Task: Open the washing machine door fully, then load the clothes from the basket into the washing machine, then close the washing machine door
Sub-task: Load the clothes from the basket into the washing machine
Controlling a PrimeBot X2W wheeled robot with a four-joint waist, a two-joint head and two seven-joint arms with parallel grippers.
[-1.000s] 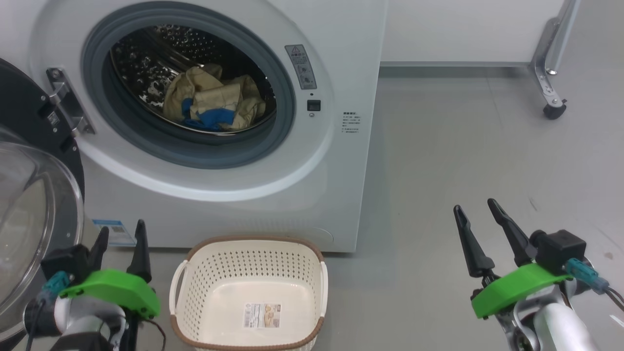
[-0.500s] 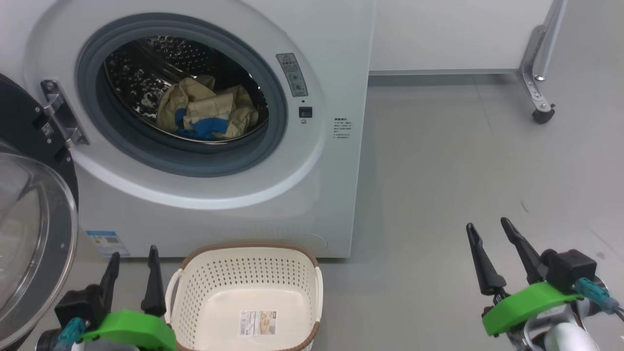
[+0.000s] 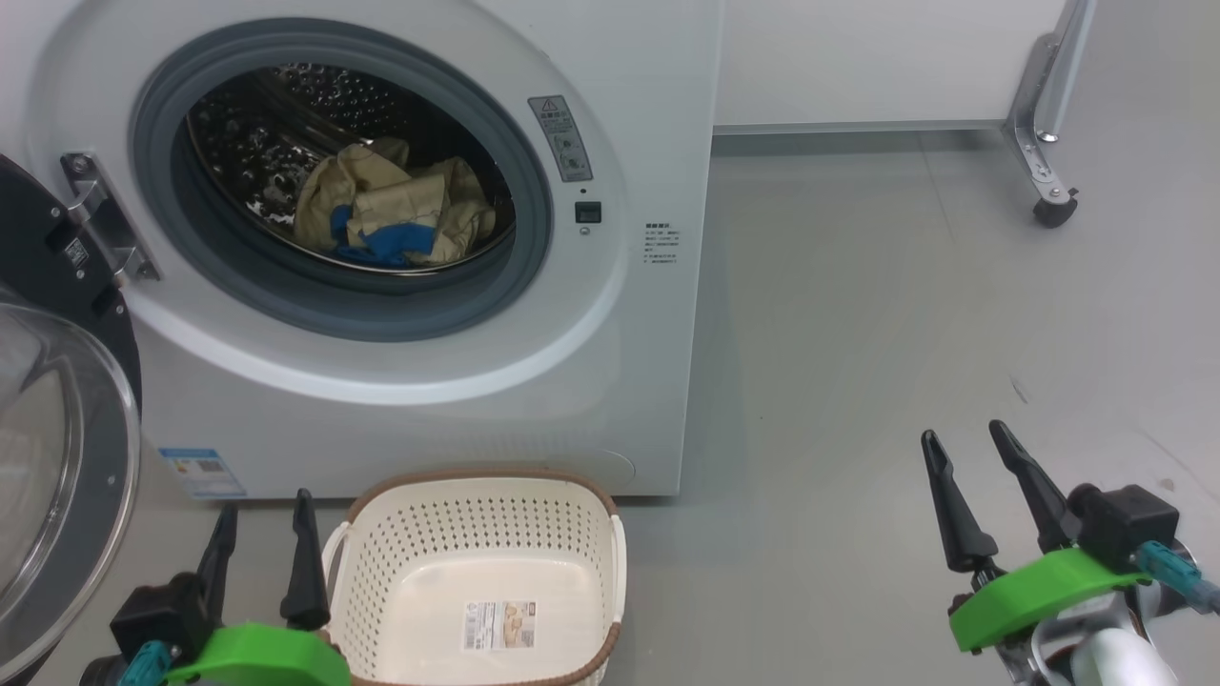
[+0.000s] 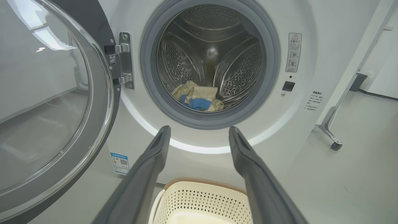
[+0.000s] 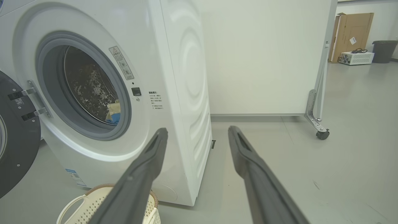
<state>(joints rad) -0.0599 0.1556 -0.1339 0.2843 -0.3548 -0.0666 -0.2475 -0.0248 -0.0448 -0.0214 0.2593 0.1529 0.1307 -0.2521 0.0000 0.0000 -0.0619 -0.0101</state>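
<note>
While the head camera has drifted, sliding the whole scene slightly leftward in frame, nothing on the floor [image 3: 858, 286] has itself moved in the last second. The washing machine [image 3: 610, 314] fills the upper left, and the washing machine door [image 3: 67, 448] stands swung wide at the far left edge. The clothes [image 3: 391, 214], pale yellow with a blue piece, lie inside the drum [image 3: 257, 143]. The basket [image 3: 477, 529], bottom centre, holds only its label sticker [image 3: 499, 624]. The left gripper [image 3: 266, 505], bottom left just beside the basket, has its fingers apart and carries nothing. The right gripper [image 3: 964, 433], bottom right, is likewise spread and bare. Both sit lower in frame than before. Loading looks finished, so closing the door appears to be what remains.
</note>
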